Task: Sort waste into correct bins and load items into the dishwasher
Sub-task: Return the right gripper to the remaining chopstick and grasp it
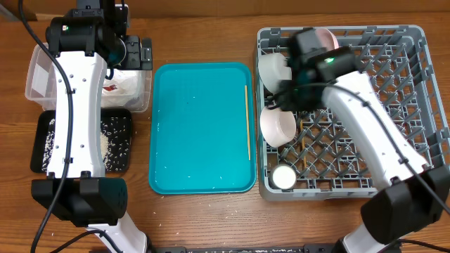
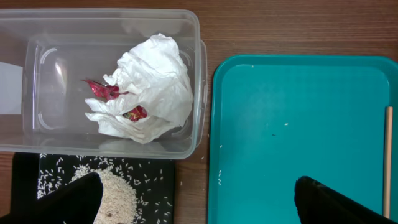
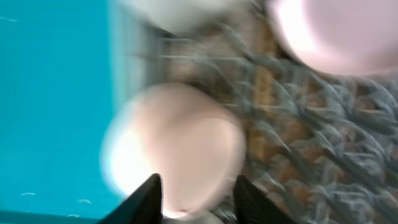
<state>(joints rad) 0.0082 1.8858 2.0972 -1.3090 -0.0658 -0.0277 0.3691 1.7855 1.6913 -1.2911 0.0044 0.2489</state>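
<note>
The clear tub (image 1: 42,77) holds the crumpled white napkin (image 2: 149,87) and red wrapper scraps (image 2: 102,90). The black tray (image 1: 42,140) below it holds loose rice (image 2: 115,193). My left gripper (image 2: 199,205) is open and empty, above the right side of the clear tub. The grey dish rack (image 1: 394,176) holds two white bowls (image 1: 278,125) (image 1: 273,68), a small white cup (image 1: 283,177) and a pink plate (image 1: 325,36). My right gripper (image 3: 199,202) is open over the lower bowl (image 3: 174,143); this view is blurred. One chopstick (image 1: 247,119) lies on the teal tray.
The teal serving tray (image 1: 197,126) lies between the bins and the rack, with a few rice grains (image 2: 219,177) near its left edge. The chopstick (image 2: 388,155) runs along its right rim. Bare wooden table (image 1: 211,225) shows in front.
</note>
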